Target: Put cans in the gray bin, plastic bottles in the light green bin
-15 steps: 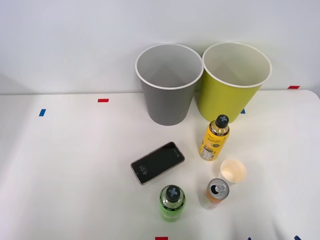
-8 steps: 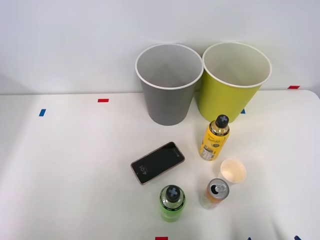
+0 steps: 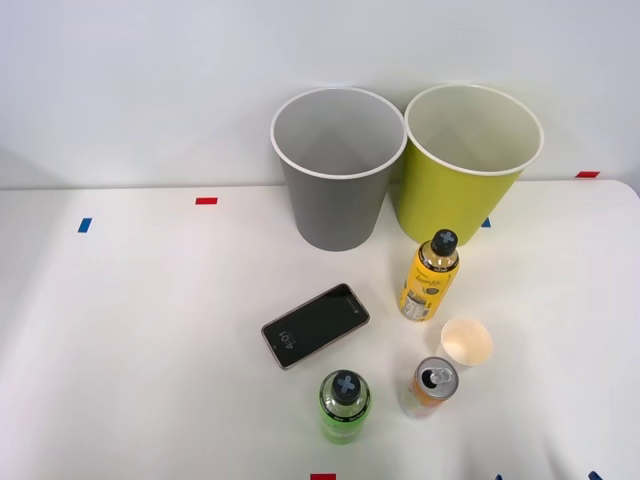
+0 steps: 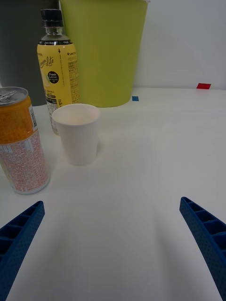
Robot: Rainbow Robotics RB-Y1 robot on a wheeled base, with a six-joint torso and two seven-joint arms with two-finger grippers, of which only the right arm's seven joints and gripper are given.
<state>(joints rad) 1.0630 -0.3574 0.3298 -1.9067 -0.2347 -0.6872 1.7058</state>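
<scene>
Right pincer: blue ribbed fingers seen spread wide at the wrist view's two corners, nothing held between them, only the tips in frame. Bare white surface lies between the fingers.

Nearest things: orange can upright, cut off at the frame edge, label print too small to read. Paper cup stands just beside it, upright and apart from it. Yellow bottle is behind the cup, upright, dark cap on; its base is partly hidden by the cup. Light green bin is behind the bottle, its rim cut off.

Front view: can and cup near the front right of the surface, yellow bottle between them and the light green bin. Gray bin stands beside it, rims close; contact cannot be told. Green bottle upright, to the can's left. Dark phone lies flat between green bottle and gray bin. Red and blue tape marks are scattered about.
</scene>
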